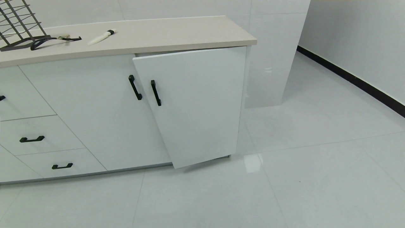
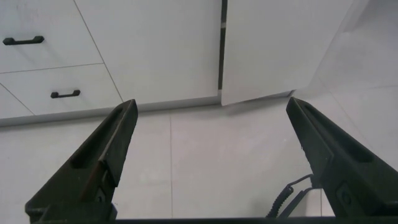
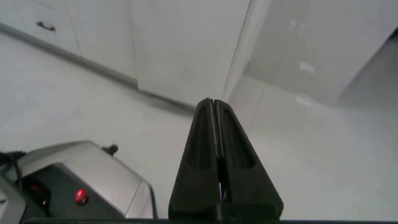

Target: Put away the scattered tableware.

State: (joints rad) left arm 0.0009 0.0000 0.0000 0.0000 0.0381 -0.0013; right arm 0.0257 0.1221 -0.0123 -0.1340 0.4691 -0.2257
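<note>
Surveying stage, by my judgement: the cabinet door (image 1: 193,104) hung ajar at frame centre. Tableware lay at upper left on the counter (image 1: 177,31): a pale knife-like utensil (image 1: 102,37) and a black utensil (image 1: 53,40) by a wire rack (image 1: 15,28). Left gripper (image 2: 211,102) was spread and empty; right gripper (image 3: 215,102) was pressed together. Next move likely called for pushing the cabinet door shut.

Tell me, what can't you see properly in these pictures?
Head view: what is inside the cupboard, hidden behind its barely open door.
Head view: the wire rack, cut off by the picture's edge.
Head view: the black tool beside the rack, too small to name.
</note>
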